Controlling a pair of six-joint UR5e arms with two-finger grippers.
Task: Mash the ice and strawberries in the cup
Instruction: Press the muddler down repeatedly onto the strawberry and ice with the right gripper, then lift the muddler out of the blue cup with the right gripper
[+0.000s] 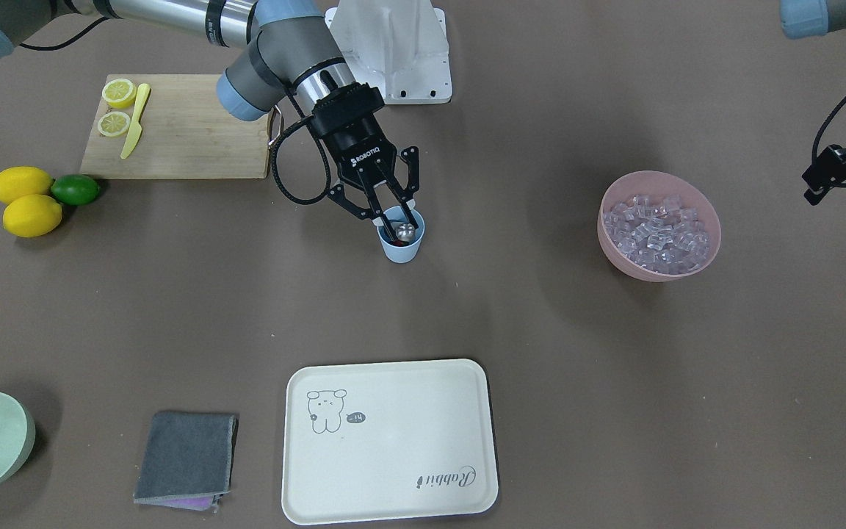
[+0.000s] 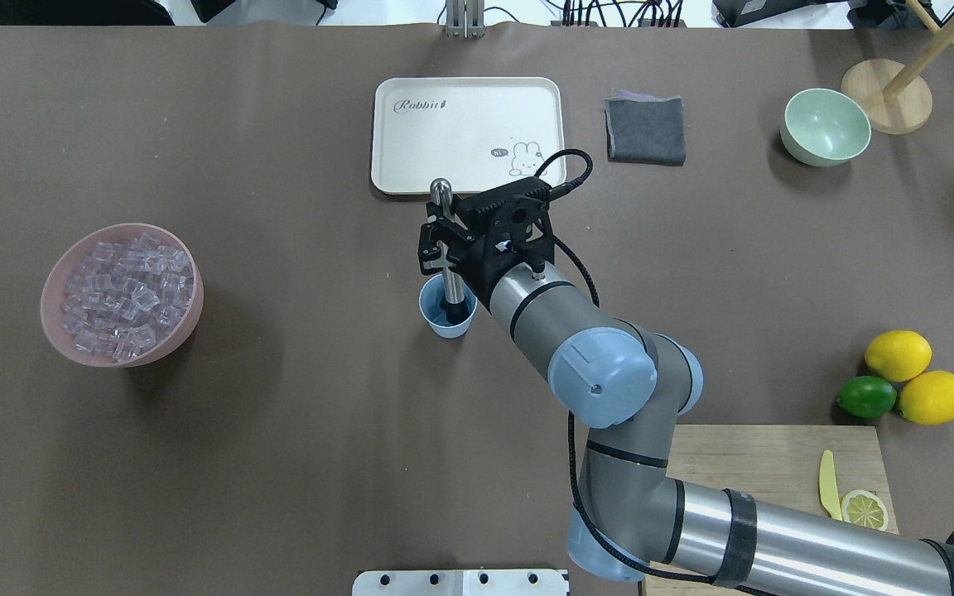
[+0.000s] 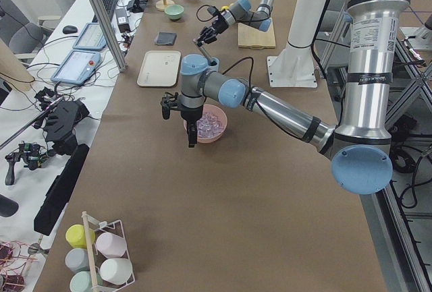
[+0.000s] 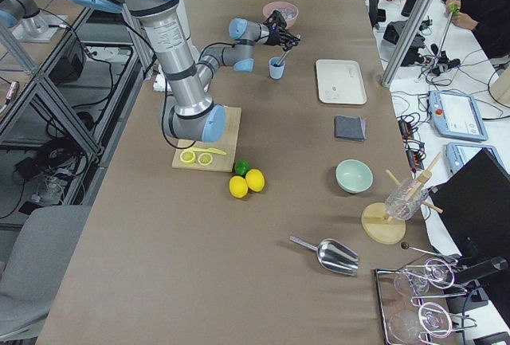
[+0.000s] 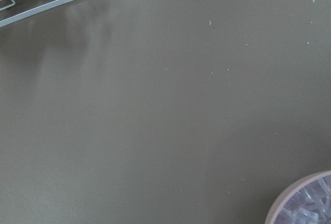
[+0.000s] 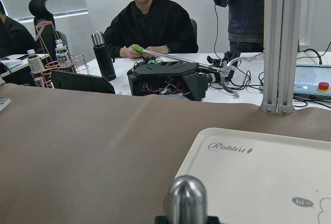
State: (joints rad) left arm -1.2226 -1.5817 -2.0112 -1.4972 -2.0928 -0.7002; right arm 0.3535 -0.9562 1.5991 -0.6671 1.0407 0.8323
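At the middle of the desk (image 2: pixel 278 455) stands the cup (image 2: pixel 447 314), upright, with the right claw (image 2: pixel 444 242) just above its mouth. The claw is clamped narrow on the shaft of a metal muddler (image 2: pixel 441 192); the rod leans slightly, its lower end down inside the cup and its rounded knob above the fingers. From the right wrist view only that knob shows; the claw itself is cut off at the bottom edge.

What lies in the cup is mostly hidden by the rod and the fingers. The front-facing view gives a red speck (image 1: pixel 392 239) beside the rod's foot, too small to name, and whether any cubes are in there cannot be told.

Seen from overhead, the ice (image 2: pixel 121 290) fills a pink bowl (image 2: pixel 50 319) at 9 o'clock from the cup, well apart. A cream tray (image 2: pixel 386 178) lies at 12 o'clock.

The left claw (image 1: pixel 827 176) hangs near the pink bowl but is cropped by the frame edge and dark. Its own camera shows none of its fingers – only bare desk and a corner of the bowl – but the claw is wide open.
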